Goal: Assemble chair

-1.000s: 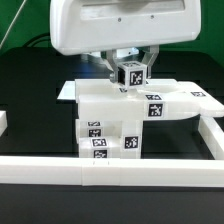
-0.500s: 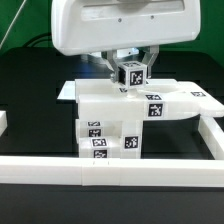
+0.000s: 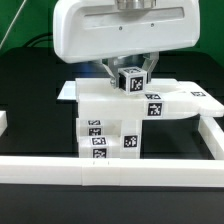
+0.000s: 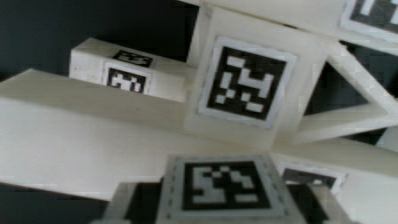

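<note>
Gripper (image 3: pixel 130 83), tight around a small tagged block, now slightly lower above the seat block (image 3: pixel 105 100).

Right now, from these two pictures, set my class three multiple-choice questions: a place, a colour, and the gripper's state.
1. Where is the small block? A above the stacked white parts; B on the front rail; C under the stack.
2. What colour is the table? A green; B black; C white.
3. How is the gripper? A wide open, empty; B out of view; C shut on the small block.
Answers: 1 A, it shows over the stack; 2 B, the surface around the parts is black; 3 C, its fingers press the block's two sides.
</note>
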### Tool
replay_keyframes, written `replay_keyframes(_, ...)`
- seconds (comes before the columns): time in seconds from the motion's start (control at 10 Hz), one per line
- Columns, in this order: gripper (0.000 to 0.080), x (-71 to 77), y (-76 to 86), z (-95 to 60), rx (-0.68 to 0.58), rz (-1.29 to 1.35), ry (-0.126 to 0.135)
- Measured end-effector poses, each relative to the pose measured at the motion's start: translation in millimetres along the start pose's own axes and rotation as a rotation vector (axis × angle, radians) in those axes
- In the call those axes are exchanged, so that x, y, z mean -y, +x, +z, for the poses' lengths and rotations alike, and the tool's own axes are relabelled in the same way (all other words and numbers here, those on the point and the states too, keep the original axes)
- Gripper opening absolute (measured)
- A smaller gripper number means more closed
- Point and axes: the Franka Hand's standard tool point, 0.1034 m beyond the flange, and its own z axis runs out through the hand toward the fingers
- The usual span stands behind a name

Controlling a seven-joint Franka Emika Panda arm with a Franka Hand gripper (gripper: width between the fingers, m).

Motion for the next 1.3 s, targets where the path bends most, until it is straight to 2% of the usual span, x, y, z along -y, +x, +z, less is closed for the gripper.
replay_keyframes(0.9,0.0266,-3.0,1.3,0.0,-0.002,0.002,-0.002)
replay_keyframes(1.1,0.0266,-2.9,1.3,0.0,-0.002,0.028,-0.002)
replay_keyframes(1.3,0.0266,-2.6,1.4,0.1,-0.003,0.169,0.0)
